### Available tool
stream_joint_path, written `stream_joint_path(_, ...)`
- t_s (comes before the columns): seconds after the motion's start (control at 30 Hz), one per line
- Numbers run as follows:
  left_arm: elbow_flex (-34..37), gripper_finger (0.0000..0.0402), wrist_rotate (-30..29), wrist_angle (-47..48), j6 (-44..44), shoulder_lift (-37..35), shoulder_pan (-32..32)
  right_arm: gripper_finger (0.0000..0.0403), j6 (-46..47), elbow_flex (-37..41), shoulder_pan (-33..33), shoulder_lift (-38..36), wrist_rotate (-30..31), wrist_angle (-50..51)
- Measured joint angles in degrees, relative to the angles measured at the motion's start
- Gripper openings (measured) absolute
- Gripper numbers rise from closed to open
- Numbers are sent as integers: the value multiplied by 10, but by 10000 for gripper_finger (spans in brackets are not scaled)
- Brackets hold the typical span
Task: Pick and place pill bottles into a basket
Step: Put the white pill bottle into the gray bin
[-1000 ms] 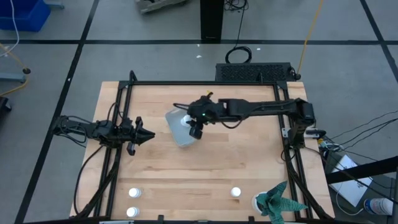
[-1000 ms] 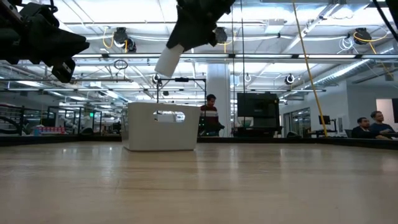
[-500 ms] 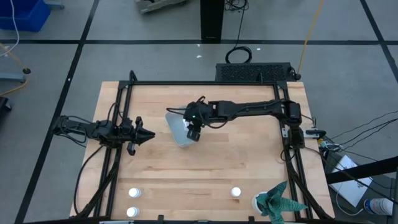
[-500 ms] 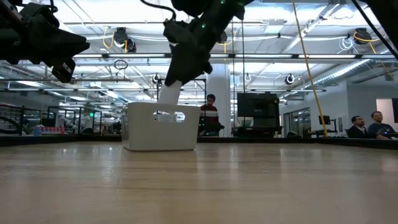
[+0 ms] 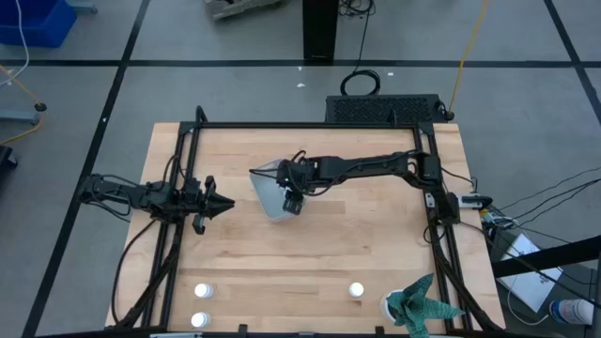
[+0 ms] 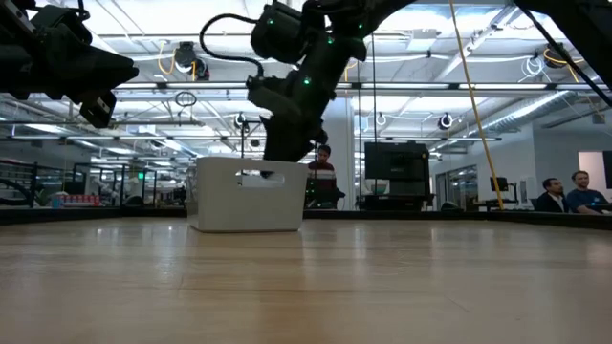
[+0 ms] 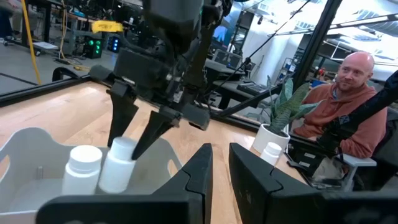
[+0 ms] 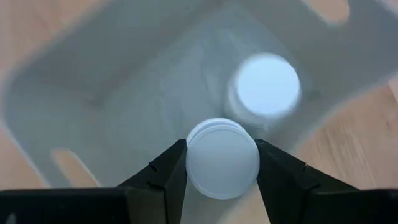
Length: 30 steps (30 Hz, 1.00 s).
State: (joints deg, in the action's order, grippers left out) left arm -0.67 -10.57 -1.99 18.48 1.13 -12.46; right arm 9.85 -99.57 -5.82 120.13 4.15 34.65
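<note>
Right fingers (image 8: 222, 163) tight around pill bottle (image 8: 222, 158), body hidden below basket (image 8: 68, 93) rim

Matt plastic basket (image 8: 112, 93), pale wood table (image 5: 329, 253)

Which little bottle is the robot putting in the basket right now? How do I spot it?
Find the basket in the middle of the table. The right arm's hand reaches down into it, pinching one white pill bottle. Another bottle stands right beside it, but nothing grips that one.
</note>
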Motion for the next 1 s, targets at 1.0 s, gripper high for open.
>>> stream_joint_path(1.0, 1, 58, 0, -6, 3, 5, 0, 184, -35, -1, 3, 21, -28, -19)
